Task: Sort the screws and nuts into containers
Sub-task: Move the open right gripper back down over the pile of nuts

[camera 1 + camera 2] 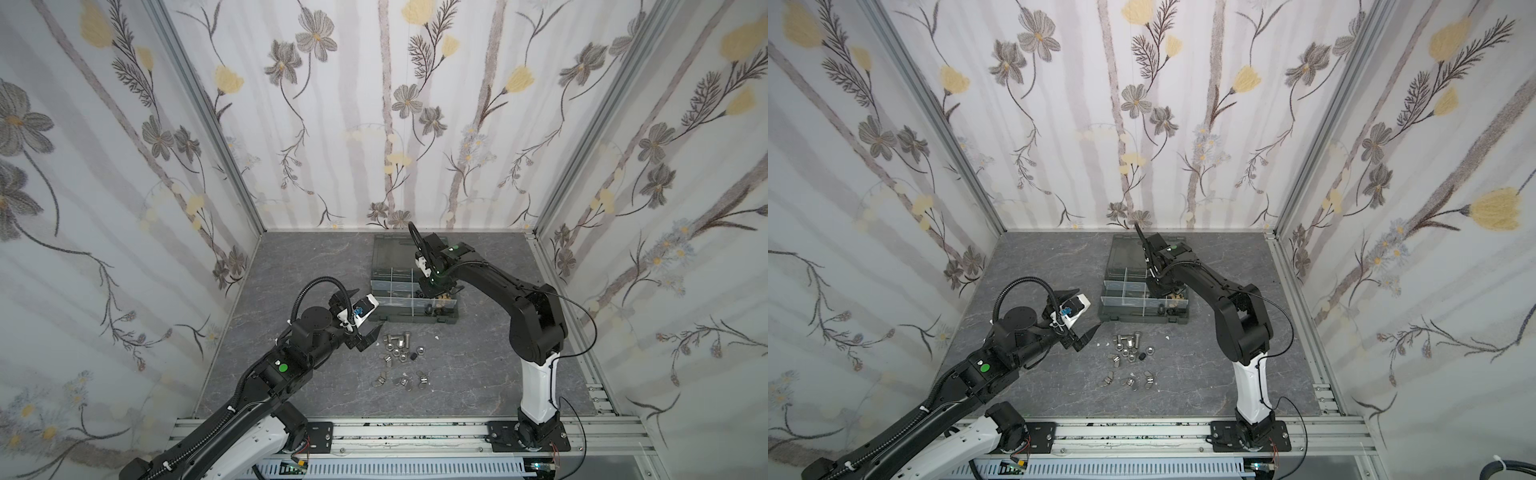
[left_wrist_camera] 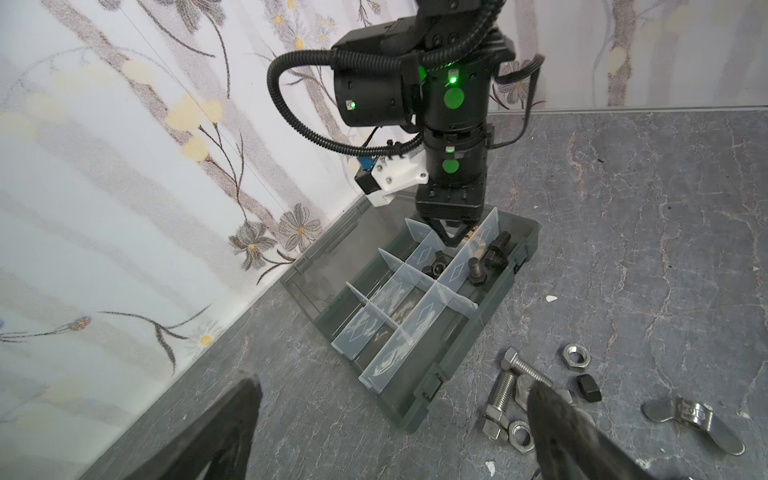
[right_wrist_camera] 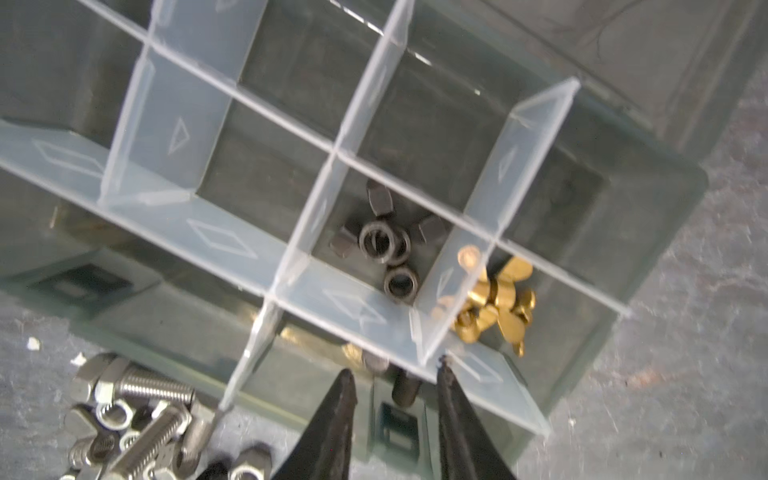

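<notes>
Scene: Two arms mid-sort on a grey table (image 1: 478, 365). Parts case (image 1: 415, 323) sits centre frame in both top views, lid (image 1: 392, 253) laid open behind it.
Right claw (image 3: 395, 372): over the case's right end, jaws parted, nothing btwn them.
Left claw (image 1: 369, 308): spread wide, empty, just left of the loose pile (image 1: 399, 347).
Screws (image 2: 503, 390): silver ones lie in that pile, lower centre, just below the case. Two black screws (image 2: 476, 271) already sit in a lower-right compartment.
Nuts (image 2: 575, 356): hex ones mixed into the pile; winged nuts (image 1: 421, 380) a row lower, apart. Black nuts (image 3: 388, 249) and brass nuts (image 3: 496, 299) fill neighbouring compartments (image 3: 441, 268).
Handling: you're likely dealing w/ hard, smooth metal, dense for its size, w/ no give and prone to slip or roll. Pinch a screw across the threaded shank near the head, a hex nut across two flats, a winged one by its body, not the wing tips.
Watch: pile is tight, pieces touching, so take one per pick, starting at the edge.
</notes>
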Robot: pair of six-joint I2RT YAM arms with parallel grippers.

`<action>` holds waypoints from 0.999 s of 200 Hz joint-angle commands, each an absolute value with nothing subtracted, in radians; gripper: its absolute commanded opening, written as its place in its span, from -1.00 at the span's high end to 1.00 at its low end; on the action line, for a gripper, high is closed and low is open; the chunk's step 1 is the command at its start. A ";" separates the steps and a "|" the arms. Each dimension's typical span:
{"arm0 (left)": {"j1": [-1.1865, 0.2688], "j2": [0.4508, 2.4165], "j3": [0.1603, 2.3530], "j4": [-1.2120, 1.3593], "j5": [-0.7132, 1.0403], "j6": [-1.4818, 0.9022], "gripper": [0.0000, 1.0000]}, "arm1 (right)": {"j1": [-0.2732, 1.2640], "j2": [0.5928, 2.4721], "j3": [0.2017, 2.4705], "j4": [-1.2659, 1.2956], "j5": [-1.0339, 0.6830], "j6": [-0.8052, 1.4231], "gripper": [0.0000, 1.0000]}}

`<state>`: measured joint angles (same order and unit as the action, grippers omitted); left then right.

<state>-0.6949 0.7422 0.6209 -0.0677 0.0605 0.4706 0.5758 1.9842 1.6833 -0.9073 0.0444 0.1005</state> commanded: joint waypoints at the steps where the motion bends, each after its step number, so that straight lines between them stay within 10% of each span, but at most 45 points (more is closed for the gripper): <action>1: -0.693 0.744 0.630 -0.055 0.069 0.477 -1.00 | 0.615 1.883 1.565 -0.888 0.037 0.161 0.28; 87: -0.695 0.749 0.635 -0.034 0.091 0.476 -1.00 | 0.885 1.716 1.180 -0.713 -0.106 0.453 0.28; 200: -0.695 0.744 0.642 -0.044 0.090 0.473 -1.00 | 0.827 1.687 1.170 -0.702 -0.053 0.479 0.24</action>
